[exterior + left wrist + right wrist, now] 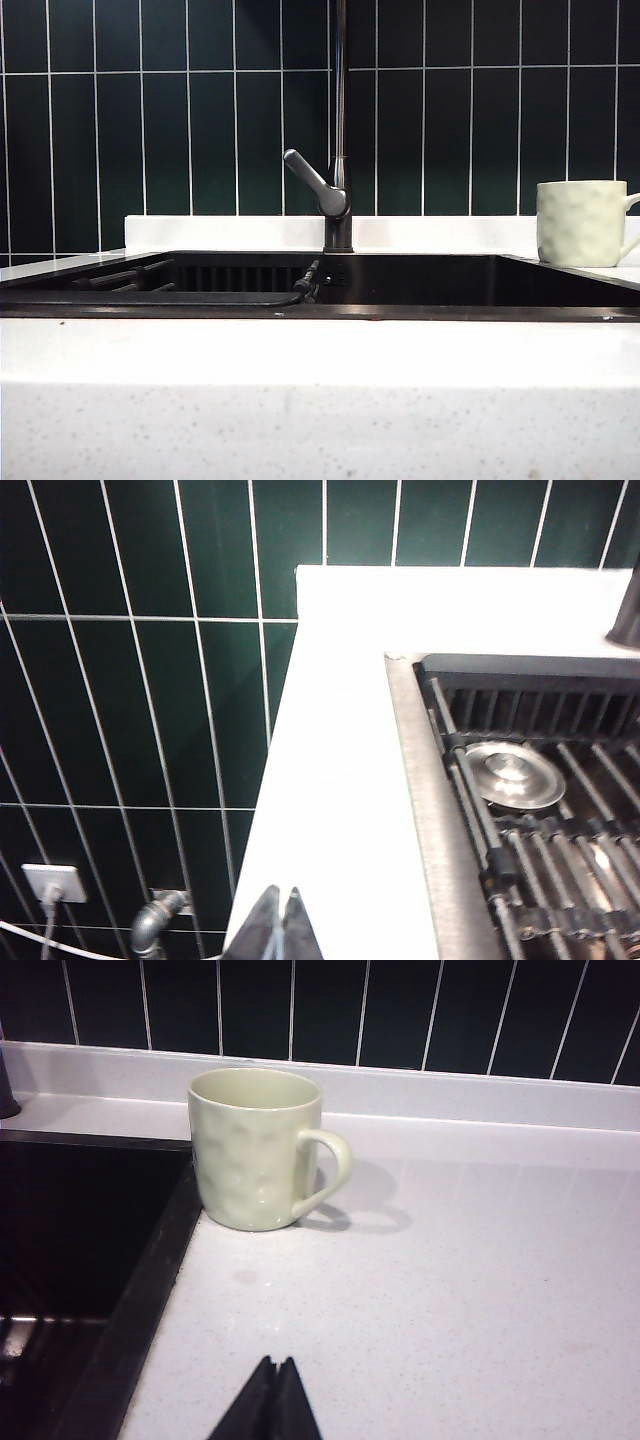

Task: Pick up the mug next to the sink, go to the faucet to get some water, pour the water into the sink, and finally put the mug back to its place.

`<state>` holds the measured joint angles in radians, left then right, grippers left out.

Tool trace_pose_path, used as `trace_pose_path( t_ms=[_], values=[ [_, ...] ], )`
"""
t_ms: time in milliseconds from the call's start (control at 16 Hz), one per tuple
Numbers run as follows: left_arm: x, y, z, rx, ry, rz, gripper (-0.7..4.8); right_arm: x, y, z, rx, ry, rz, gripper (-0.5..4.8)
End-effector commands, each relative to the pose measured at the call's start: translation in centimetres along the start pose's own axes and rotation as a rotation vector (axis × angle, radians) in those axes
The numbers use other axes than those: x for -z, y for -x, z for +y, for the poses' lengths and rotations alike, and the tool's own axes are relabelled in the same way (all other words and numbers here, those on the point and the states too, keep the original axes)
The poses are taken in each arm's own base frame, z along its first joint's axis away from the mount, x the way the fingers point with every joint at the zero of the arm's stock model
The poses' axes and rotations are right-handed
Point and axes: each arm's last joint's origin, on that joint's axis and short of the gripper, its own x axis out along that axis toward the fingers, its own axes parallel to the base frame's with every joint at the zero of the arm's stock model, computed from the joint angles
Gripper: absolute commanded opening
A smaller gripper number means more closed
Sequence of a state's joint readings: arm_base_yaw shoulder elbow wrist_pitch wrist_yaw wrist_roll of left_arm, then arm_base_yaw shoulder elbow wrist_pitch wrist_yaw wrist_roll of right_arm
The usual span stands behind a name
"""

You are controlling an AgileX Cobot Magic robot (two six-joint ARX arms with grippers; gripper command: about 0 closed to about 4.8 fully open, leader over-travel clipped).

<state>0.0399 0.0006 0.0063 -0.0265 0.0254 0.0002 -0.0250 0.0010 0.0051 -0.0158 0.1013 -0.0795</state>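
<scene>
Nothing started yet. Mug [258, 1150] stands upright on the counter [450, 1290] just beside the sink's [150, 1260] right rim, near the back edge, handle pointing away from the sink. Right hand [272, 1400] — clenched, holding nothing — faces it straight on, mug dead ahead with bare counter between. Left hand [280, 925], also clenched and empty, faces the counter left of the sink, well apart from the mug. So right arm is the nearer one. Faucet [340, 120] stands at the sink's back rim, mid-span. Next, I'd guess: open right hand, go forward to the mug.
</scene>
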Motion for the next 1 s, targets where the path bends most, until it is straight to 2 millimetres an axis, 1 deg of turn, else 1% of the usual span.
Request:
trace_pose_path(
  t_ms=[63, 188, 250, 313, 376, 501, 563, 626, 751, 814, 876, 1001],
  values=[
    [-0.1, 0.0, 0.0, 0.005, 0.011, -0.007, -0.05, 0.0, 0.0, 0.0, 0.002, -0.002, -0.009, -0.06],
    [-0.1, 0.0, 0.0, -0.002, 0.006, -0.005, -0.05, 0.0, 0.0, 0.0, 0.002, -0.006, -0.003, -0.06],
    [-0.1, 0.0, 0.1, -0.029, 0.000, -0.007, -0.05, 0.2, 0.0, 0.0, 0.001, -0.055, 0.014, -0.06],
    [-0.1, 0.0, 0.1, -0.030, 0.000, -0.011, -0.05, 0.1, 0.0, 0.0, 0.002, -0.068, 0.012, -0.06],
    [-0.3, 0.0, 0.1, -0.029, 0.000, -0.022, -0.05, -0.2, 0.1, 0.0, 0.002, -0.094, 0.002, -0.06],
    [-1.5, 0.3, 0.0, -0.018, 0.000, -0.042, -0.05, -2.0, 0.5, -0.2, 0.013, -0.198, -0.029, -0.06],
    [-2.4, 0.6, -0.1, 0.013, -0.002, -0.045, -0.05, -3.0, 0.9, -0.4, 0.013, -0.226, -0.020, -0.06],
    [-3.8, 1.1, -0.2, 0.046, -0.009, -0.073, -0.05, -4.3, 1.3, -0.5, 0.018, -0.231, -0.011, -0.06],
    [-5.5, 1.6, -0.2, 0.050, -0.017, -0.114, -0.05, -6.3, 1.5, -0.8, 0.049, -0.232, -0.018, -0.06],
    [-6.0, 1.7, -0.2, 0.050, -0.017, -0.113, -0.05, -7.2, 1.2, -0.9, 0.055, -0.231, -0.012, -0.06],
    [-6.4, 1.3, -0.3, 0.077, -0.017, -0.096, -0.05, -8.0, 0.3, -0.8, 0.051, -0.228, 0.019, -0.06],
    [-6.9, 0.5, -0.4, 0.117, -0.018, -0.078, -0.05, -8.9, -1.1, -0.7, 0.029, -0.220, 0.085, -0.06]
  ],
)
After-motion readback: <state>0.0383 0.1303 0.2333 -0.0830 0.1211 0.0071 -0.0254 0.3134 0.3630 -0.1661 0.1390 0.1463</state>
